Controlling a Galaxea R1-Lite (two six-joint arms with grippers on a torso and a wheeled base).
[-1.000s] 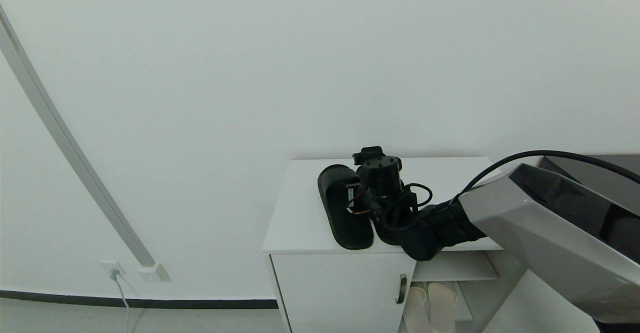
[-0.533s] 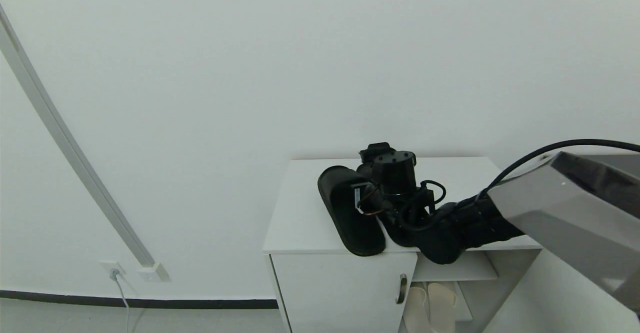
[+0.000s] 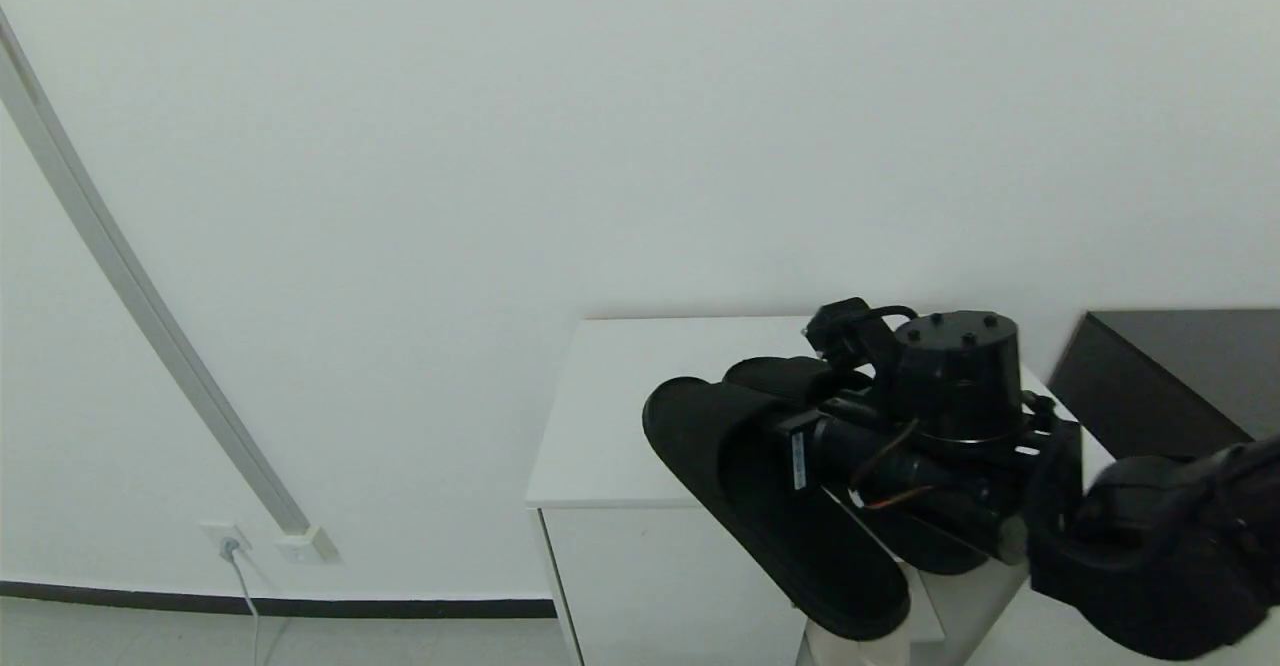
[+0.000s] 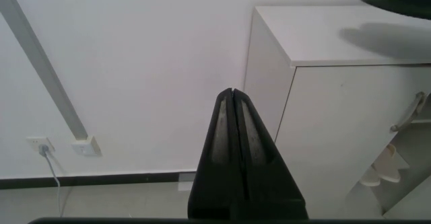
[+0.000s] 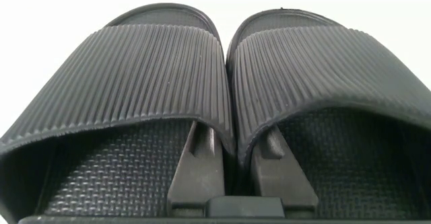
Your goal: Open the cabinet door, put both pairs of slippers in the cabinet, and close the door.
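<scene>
Jaws of the right gripper (image 5: pixel 234 153) are drawn narrow on the black slippers (image 3: pixel 770 476). 1 finger (image 5: pixel 194 170) lies inside each slipper under its ribbed strap (image 5: pixel 148 69), and the 2 inner side walls are pinched together between them. In the head view the pair hangs in the air, side by side and tilted, toes raised toward the wall and heels dropping low in front of the cabinet (image 3: pixel 610 426), over the right part of its front edge. Jaws of the left gripper (image 4: pixel 232 99) are pressed flat together with nothing between them; it hangs low, well apart from the cabinet, and points toward the cabinet's side and the wall. The cabinet is white, and a soft shadow falls on its top under the slippers. Its door (image 4: pixel 343 130) lies flush with the front, a curved handle (image 4: pixel 408 112) near its edge. Past that edge shelves (image 4: pixel 421 123) are exposed, and 2 pale slippers (image 4: pixel 379 175) stand close together on a lower one. A dark panel (image 3: pixel 1170 376) stands just right of the cabinet. Behind it all is a white wall (image 3: pixel 500 146), with a socket (image 3: pixel 225 536) and cable low down and grey trunking (image 3: pixel 130 276) slanting across it.
</scene>
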